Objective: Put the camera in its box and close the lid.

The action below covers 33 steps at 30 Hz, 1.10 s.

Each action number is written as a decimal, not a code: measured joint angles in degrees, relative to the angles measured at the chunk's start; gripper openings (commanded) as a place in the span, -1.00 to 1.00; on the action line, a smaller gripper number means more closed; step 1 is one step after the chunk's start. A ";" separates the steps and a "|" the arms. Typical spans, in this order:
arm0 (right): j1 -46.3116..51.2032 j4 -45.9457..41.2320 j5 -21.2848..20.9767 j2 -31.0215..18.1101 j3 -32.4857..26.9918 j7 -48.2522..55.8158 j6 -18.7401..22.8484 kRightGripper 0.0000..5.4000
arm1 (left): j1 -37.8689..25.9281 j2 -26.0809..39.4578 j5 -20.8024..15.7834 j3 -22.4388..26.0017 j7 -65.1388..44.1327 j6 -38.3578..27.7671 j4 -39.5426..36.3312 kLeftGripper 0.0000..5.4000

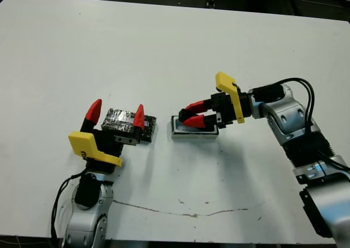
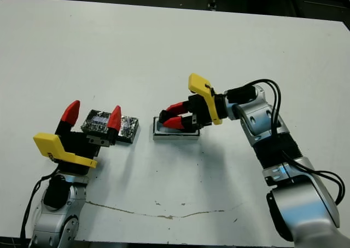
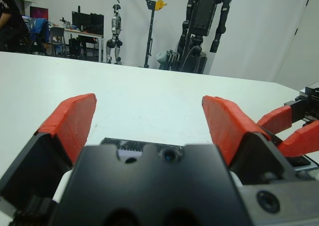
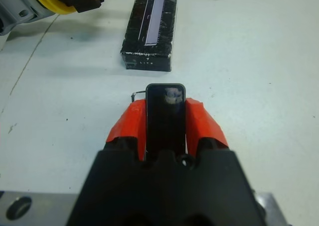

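My right gripper (image 1: 185, 112) is shut on the camera (image 4: 166, 117), a slim black bar that stands out past the red fingertips in the right wrist view. It hovers low over the box (image 1: 192, 133), a small shallow tray with a dark rim, at mid-table. I cannot tell whether the camera touches the box. The lid (image 1: 123, 120), a glossy black cover with a pale strip (image 4: 158, 17), lies flat to the left of the box. My left gripper (image 1: 117, 111) is open, with one red finger on each side of the lid and not closed on it.
The white table (image 1: 164, 45) stretches far behind both grippers. A thin dark crack line (image 1: 186, 214) runs near the front edge. Beyond the far edge, the left wrist view shows robot stands (image 3: 202, 21) and a desk.
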 measured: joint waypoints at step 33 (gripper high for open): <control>8.13 -17.24 5.95 -8.65 -15.27 -3.38 -0.85 1.00 | -0.29 2.67 -0.47 1.72 -2.00 -1.60 0.22 1.00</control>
